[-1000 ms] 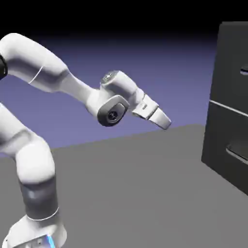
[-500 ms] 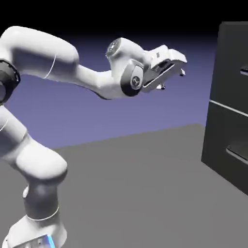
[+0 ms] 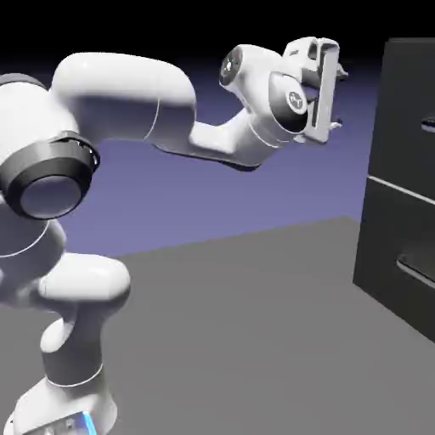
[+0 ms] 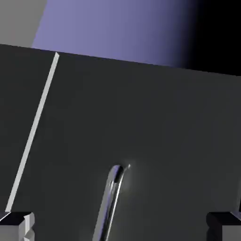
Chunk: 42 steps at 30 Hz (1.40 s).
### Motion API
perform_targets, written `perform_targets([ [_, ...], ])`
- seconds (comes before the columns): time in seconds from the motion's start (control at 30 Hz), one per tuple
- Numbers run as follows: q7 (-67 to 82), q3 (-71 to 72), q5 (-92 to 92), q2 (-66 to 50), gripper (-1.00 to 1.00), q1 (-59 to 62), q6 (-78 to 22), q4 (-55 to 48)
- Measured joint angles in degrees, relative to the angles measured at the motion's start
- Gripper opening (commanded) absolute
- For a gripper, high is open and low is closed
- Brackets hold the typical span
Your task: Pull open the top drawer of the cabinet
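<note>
In the exterior view we see our gripper (image 3: pixel 335 100) with fingers spread wide, empty, apart from the cabinet (image 3: pixel 406 183) just ahead of them. In the hand view the top drawer (image 4: pixel 155 127) fills the frame beyond both fingertips (image 4: pixel 19 225), its handle (image 4: pixel 110 200) lying between them.

A grey table (image 3: pixel 255 323) before a blue-violet backdrop (image 3: pixel 170 195) darkening upward.

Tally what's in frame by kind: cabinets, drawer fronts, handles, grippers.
Cabinets: 1, the cabinet
Drawer fronts: 2, the top drawer and the lower drawer
Handles: 2, the pale bar handle and the lower handle
Grippers: 1, the gripper, open, short of the cabinet
Total: 6
</note>
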<state>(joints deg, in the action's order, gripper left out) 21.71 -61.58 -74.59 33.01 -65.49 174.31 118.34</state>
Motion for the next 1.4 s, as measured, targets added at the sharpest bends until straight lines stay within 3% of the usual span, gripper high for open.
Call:
perform_targets([
  [1.13, 69.9, -67.1, -81.3, 0.4, 0.0, -70.6, 0.3, -46.5],
  [1.4, 86.0, -73.9, -69.0, 7.2, 0.0, -78.7, 3.4, -58.0],
])
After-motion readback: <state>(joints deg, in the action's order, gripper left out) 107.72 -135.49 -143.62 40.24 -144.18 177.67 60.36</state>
